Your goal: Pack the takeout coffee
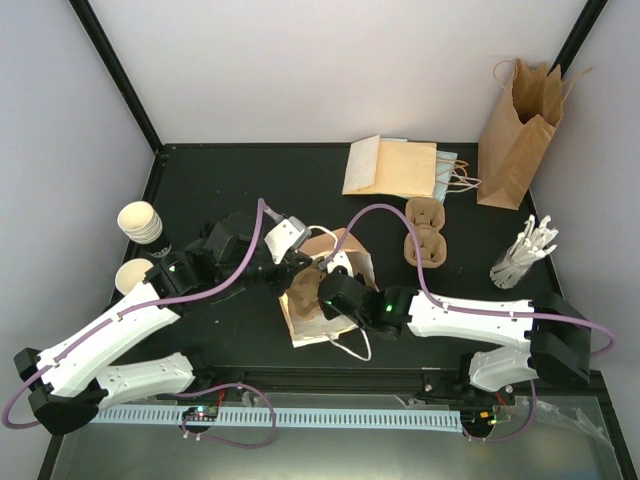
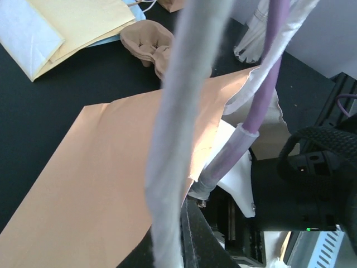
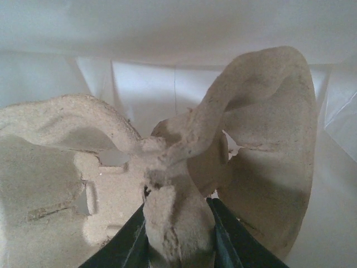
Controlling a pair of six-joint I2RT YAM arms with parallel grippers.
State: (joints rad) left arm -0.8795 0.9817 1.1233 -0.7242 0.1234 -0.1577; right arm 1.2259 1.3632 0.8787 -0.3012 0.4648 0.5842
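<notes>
the arms (image 1: 110,330) were white-shelled with black joints; a purple cable (image 1: 375,208) trailed behind each end effector (image 3: 178,237).

The takeout coffee shows only in the overhead view, as cream-white paper cups at the left edge of the black table (image 1: 220,180), close against the pale side wall. The farther item is a stack of cups (image 1: 140,221): several are nested together, their rolled rims showing as rings down the tapered side, and the top cup's round mouth is open and pale inside. Just nearer stands a single cup (image 1: 131,274), upright with its mouth also open, its right side hidden behind the dark wrist of the left arm (image 1: 120,325). The two are near each other with a dark gap between them. What either contains cannot be told.
</notes>
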